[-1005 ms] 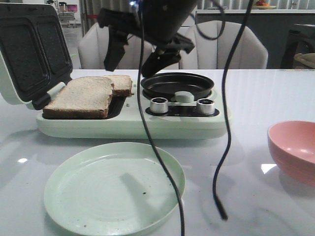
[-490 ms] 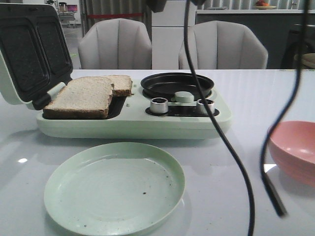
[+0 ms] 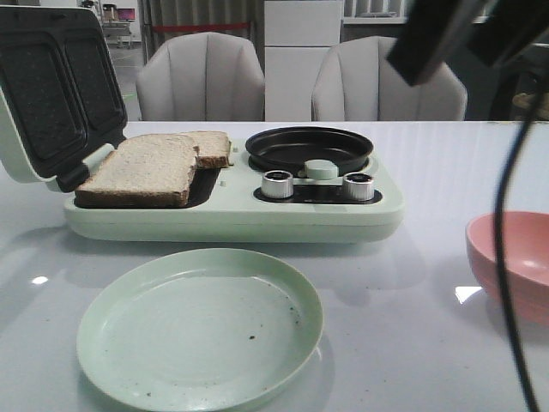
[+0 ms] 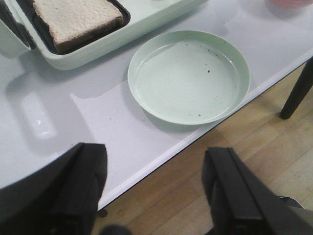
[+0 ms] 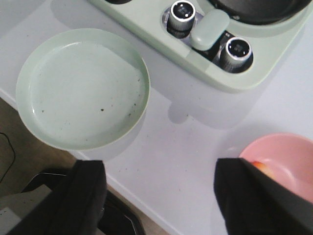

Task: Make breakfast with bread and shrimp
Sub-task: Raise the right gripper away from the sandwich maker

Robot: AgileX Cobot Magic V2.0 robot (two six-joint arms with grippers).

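Observation:
Two bread slices lie on the open sandwich maker's lower plate, a large one in front and another partly tucked behind it. The large slice also shows in the left wrist view. A small orange-red bit of shrimp peeks from the pink bowl, mostly hidden by a finger. My right gripper is open and empty, high over the table's front edge between the green plate and the bowl. My left gripper is open and empty over the table's front edge, near the green plate.
The pale green breakfast maker has its lid raised at the left, a black pan and two silver knobs. The green plate sits in front, the pink bowl at the right. My right arm and its cable hang at the right.
My right arm has swung from above the black pan up and over to the top right. Its hanging cables moved right with it. The bread, plate and bowl have not moved.

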